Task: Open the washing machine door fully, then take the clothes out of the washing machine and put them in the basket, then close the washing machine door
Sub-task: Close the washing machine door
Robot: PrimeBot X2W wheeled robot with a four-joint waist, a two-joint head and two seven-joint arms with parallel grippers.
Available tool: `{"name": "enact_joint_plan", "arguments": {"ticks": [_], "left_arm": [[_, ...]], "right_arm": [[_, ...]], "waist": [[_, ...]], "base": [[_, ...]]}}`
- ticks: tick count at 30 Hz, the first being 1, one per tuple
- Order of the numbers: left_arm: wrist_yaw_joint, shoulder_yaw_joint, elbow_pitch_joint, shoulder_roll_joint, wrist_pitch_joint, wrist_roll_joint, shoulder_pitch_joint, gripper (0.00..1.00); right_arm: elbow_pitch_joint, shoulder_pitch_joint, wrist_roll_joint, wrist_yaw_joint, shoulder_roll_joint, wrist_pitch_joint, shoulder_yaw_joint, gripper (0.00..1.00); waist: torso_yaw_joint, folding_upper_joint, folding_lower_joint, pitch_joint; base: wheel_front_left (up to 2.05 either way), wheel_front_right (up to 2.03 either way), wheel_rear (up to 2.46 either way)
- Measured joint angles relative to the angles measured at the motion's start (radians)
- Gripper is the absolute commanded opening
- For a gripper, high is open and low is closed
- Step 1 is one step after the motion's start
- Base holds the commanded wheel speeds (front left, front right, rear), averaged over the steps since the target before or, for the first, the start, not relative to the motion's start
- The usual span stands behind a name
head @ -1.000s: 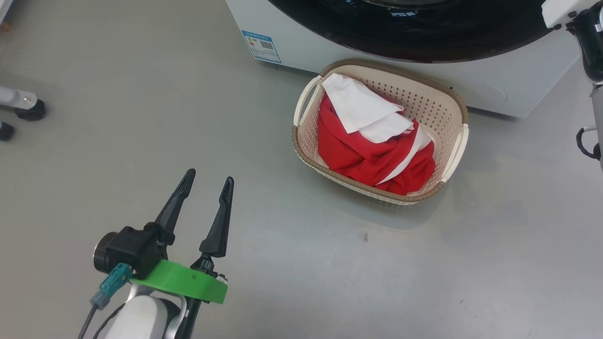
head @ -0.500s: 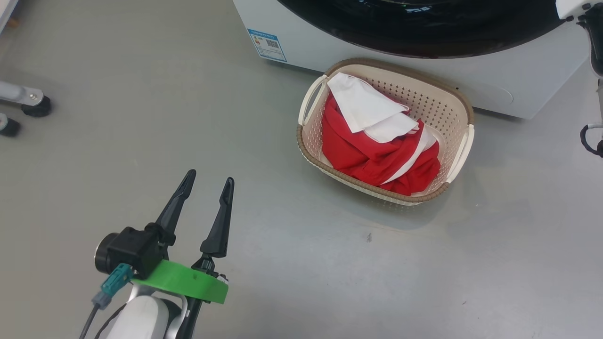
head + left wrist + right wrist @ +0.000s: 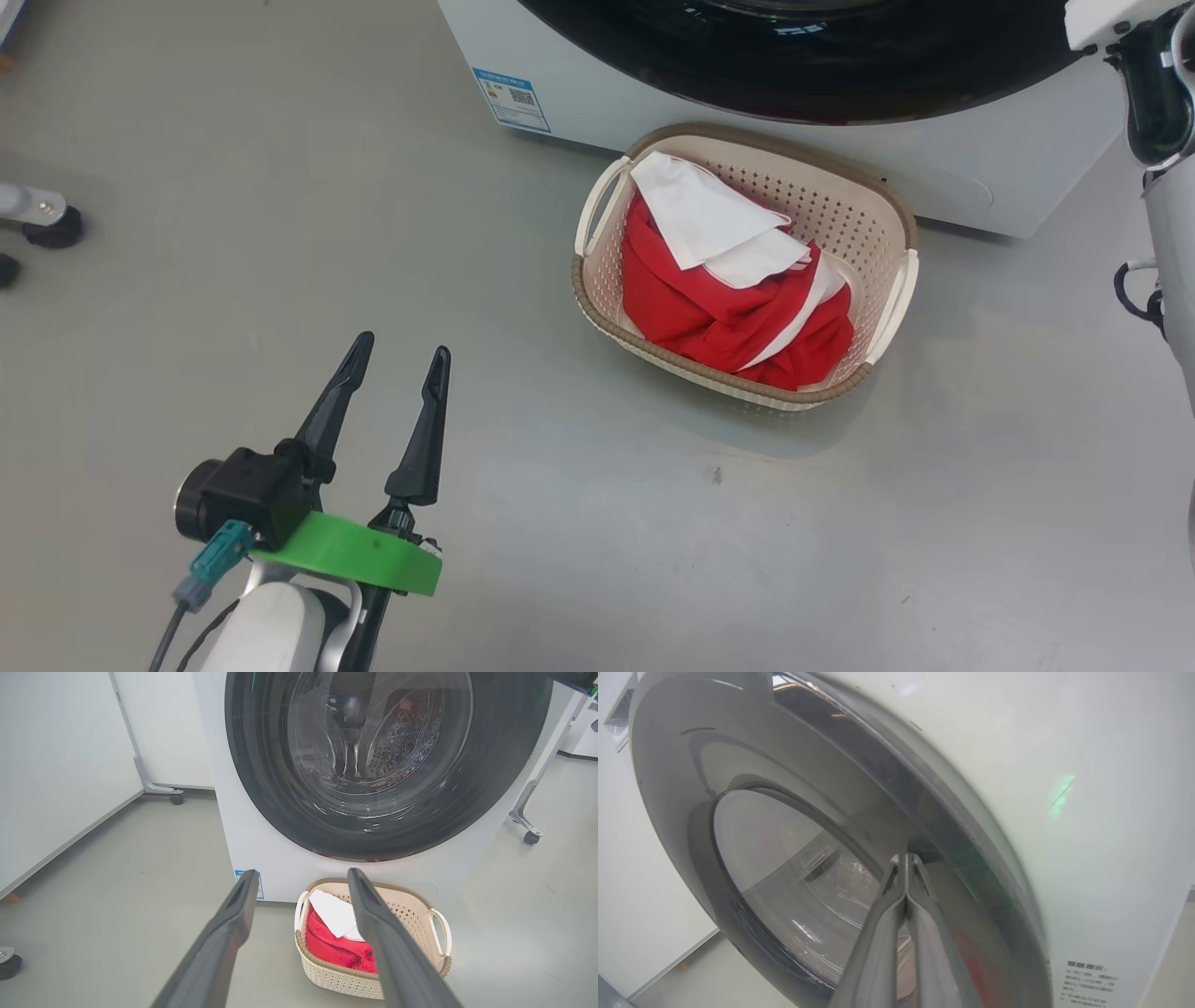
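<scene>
Clothes (image 3: 719,313) in basket (image 3: 845,201), seemingly unmoved.

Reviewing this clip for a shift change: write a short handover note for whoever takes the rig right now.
Left gripper: open, empty, hovering above the floor.
Right gripper: shut, tips at the rim of the washing machine door.
The clothes lie in the basket, which stands in front of the washing machine.
Done: unloading. The door looks shut against the machine.
Left: confirm that it is latched, then draw the right arm back.
</scene>
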Motion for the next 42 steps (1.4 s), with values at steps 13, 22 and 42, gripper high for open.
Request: {"name": "enact_joint_plan", "arguments": {"ticks": [13, 22, 42], "left_arm": [[0.004, 0.024, -0.002, 0.016, 0.0, 0.017, 0.0, 1.0], [0.006, 0.027, 0.005, 0.03, 0.0, 0.023, 0.001, 1.0], [0.01, 0.019, 0.027, 0.07, 0.004, 0.04, 0.067, 1.0]], "right_arm": [[-0.004, 0.141, 0.045, 0.009, 0.064, -0.06, 0.014, 0.0], [-0.052, 0.295, 0.061, 0.009, 0.077, -0.085, 0.019, 0.0], [-0.274, 0.65, -0.032, -0.04, 0.081, -0.093, 0.001, 0.98]], "waist": [[-0.082, 0.0, -0.0001, -0.029], [-0.144, 0.0, -0.0001, -0.069], [-0.265, 0.0, -0.0001, -0.215]], "base": [[0.0, 0.0, 0.0], [0.0, 0.0, 0.0], [0.0, 0.0, 0.0]]}}
